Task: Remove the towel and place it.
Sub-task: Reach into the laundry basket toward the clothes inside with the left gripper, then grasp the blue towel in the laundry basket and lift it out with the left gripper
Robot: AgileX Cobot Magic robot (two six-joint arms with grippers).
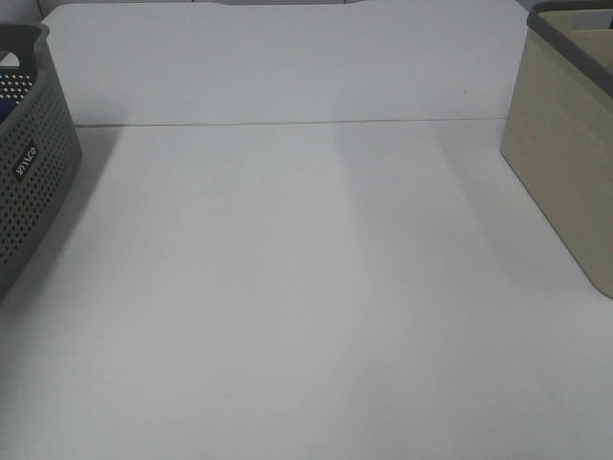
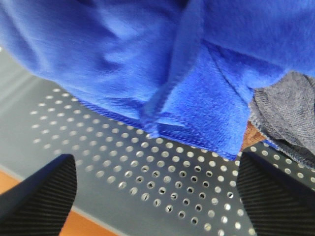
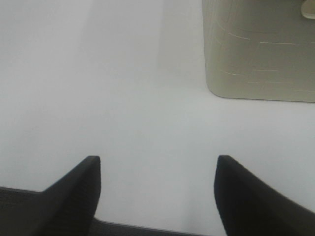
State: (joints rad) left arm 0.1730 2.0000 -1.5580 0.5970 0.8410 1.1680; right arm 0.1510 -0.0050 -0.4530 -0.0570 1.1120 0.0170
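- The left gripper point(image 2: 155, 162) hovers close over the grey basket point(image 1: 29, 182). Its two dark fingers point(image 2: 42, 191) stand wide apart and nothing lies between them but the basket's perforated grey surface.
- The right gripper point(image 3: 158, 160) hangs over the bare white table point(image 1: 287, 287). Its jaws are spread wide and empty, and the beige basket point(image 3: 258, 49) is near it, not touching.
- Neither arm shows in the high view.
- The towel point(image 2: 123, 59) is in the grey basket. It is royal blue and plush, bunched in loose folds, with a stitched hem edge drooping onto the perforated plastic just beyond the left fingertips.
- A grey knitted cloth point(image 2: 290, 108) lies beside the towel and partly under it. A small brown patch shows where the two meet — too little of it is visible to name.
- The grey basket sits at the table's left edge and bears a small dark label on its side.
- The beige basket stands at the far right — ribbed walls, darker grey rim — and its inside is out of sight.
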